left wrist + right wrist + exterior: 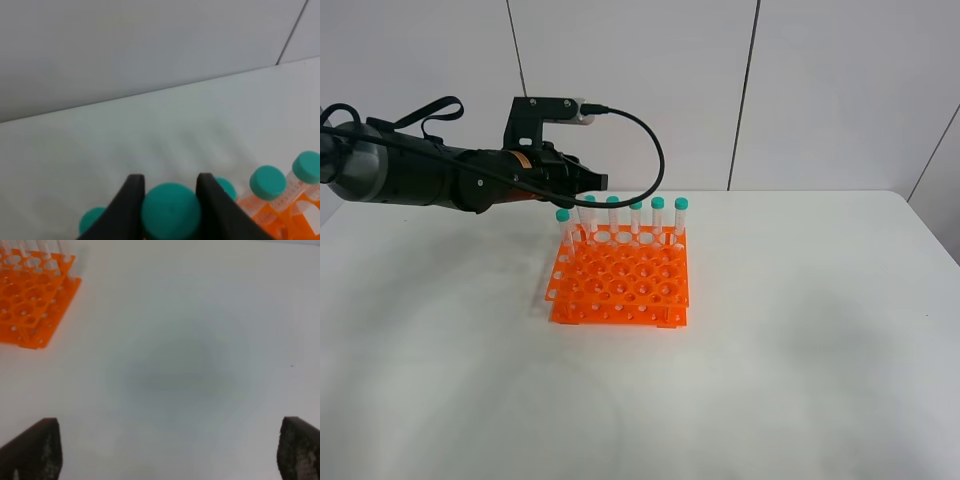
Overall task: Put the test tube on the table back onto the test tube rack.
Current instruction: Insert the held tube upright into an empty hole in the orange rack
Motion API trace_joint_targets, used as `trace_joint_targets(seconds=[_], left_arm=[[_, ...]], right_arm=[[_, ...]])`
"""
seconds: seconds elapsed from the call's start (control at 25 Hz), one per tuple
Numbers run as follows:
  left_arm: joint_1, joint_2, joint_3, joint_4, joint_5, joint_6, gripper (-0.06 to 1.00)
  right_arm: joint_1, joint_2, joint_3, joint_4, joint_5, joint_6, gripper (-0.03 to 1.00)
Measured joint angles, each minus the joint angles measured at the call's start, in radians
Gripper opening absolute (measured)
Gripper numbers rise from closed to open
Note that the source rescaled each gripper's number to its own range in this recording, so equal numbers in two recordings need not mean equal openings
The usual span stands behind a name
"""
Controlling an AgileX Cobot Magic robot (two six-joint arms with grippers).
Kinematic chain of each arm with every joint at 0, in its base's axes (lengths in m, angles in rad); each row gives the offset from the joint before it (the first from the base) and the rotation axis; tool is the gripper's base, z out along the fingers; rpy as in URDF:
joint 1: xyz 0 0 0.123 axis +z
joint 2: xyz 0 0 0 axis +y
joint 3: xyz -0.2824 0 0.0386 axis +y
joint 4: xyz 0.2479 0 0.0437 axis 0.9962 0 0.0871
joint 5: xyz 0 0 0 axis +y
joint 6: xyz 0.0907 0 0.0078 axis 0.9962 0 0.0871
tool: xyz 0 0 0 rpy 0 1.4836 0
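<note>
**Exterior high view.** The left arm [420, 175] is held level, reaching in from the left over the table [800, 350]. The left gripper [588, 184] is set above the back-left corner of the test tube rack [620, 285]. The test tube [589, 214] is seen upright in the rack's back row, second from the left among the other tubes [657, 215].

**Left wrist view.** The left gripper [170, 180] is clamped on the test tube [171, 212], whose teal cap is pinched between both fingers [131, 200]. Neighbouring caps [267, 182] are seen on either side.

**Right wrist view.** The right gripper [167, 440] is spread wide and holds nothing. It is held above the bare table [200, 340], well apart from the rack [30, 300].
</note>
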Motion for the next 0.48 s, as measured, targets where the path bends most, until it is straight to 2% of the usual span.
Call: trace_joint_targets(seconds=[0.48], left_arm=[[0.0, 0.0, 0.034, 0.034, -0.01, -0.003, 0.0]], right_arm=[[0.0, 0.0, 0.0, 0.0, 0.0, 0.0, 0.91]])
